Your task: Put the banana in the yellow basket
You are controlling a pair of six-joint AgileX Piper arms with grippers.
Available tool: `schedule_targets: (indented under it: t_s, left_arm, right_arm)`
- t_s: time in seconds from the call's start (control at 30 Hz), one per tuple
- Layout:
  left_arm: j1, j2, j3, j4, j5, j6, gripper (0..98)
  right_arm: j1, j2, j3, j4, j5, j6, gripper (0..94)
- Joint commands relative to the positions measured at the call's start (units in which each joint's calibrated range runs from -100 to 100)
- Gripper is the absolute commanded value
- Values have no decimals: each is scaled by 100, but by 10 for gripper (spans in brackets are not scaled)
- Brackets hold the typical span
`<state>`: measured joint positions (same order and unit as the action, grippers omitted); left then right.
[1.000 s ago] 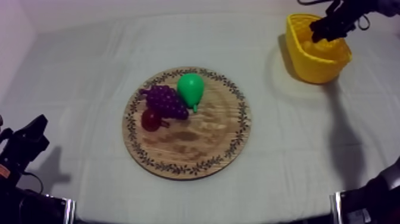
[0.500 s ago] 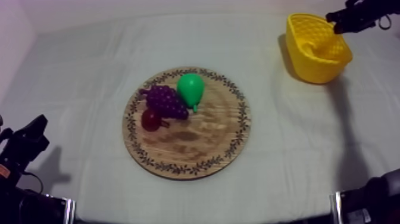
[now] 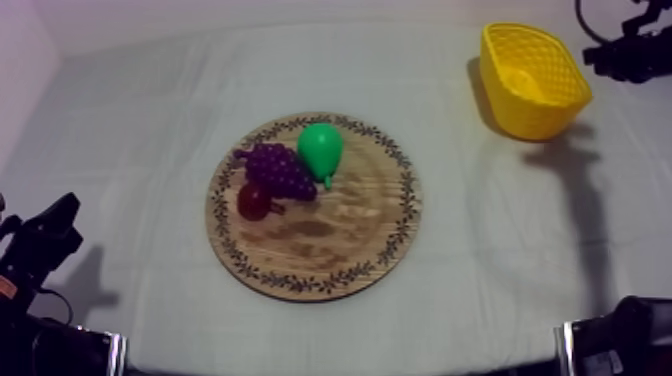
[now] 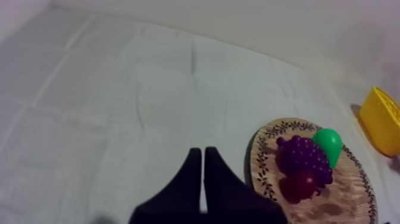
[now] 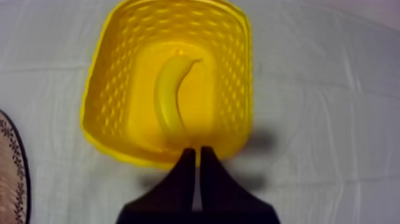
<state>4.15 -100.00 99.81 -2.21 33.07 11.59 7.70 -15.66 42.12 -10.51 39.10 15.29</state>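
Observation:
The banana (image 5: 169,98) lies curved on the floor of the yellow basket (image 5: 101,89), which stands at the table's far right (image 3: 535,80). My right gripper (image 5: 198,150) is shut, its fingers together as a narrow wedge with nothing between them, just outside the basket's near rim. From above, the right gripper (image 3: 594,58) hangs to the right of the basket, apart from it. The round wooden board (image 3: 330,240) sits mid-table with no banana on it. My left gripper (image 4: 203,152) is shut and rests low at the table's left (image 3: 66,210).
On the board's left half lie a bunch of purple grapes (image 3: 278,170) and a small red fruit (image 3: 253,201), with a green pear to the right of the grapes. Bare cloth stretches between the board and the basket. The left wrist view has the board (image 4: 351,202) to the gripper's right.
My right gripper was over the basket with its fingers apart; it has shut and drawn off to the right. The banana stays in the basket. The left arm has not moved.

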Motion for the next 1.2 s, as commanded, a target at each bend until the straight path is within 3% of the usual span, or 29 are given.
schedule_targets:
  t_s: [0.0, 0.27, 0.47, 1.17]
  left_arm:
    - [1, 0, -3, 4, -1, 1, 1]
    - [1, 0, -3, 4, -1, 1, 1]
    - [1, 0, -3, 4, -1, 1, 1]
    - [1, 0, -3, 4, -1, -1, 1]
  right_arm:
    - [-34, -669, 1137, 43, -381, 17, 7]
    - [-173, -2135, 2789, 250, -731, 34, 7]
    - [-383, -3194, 3950, 586, -951, -160, 7]
    - [-504, -6911, 5657, 968, 109, -441, 7]
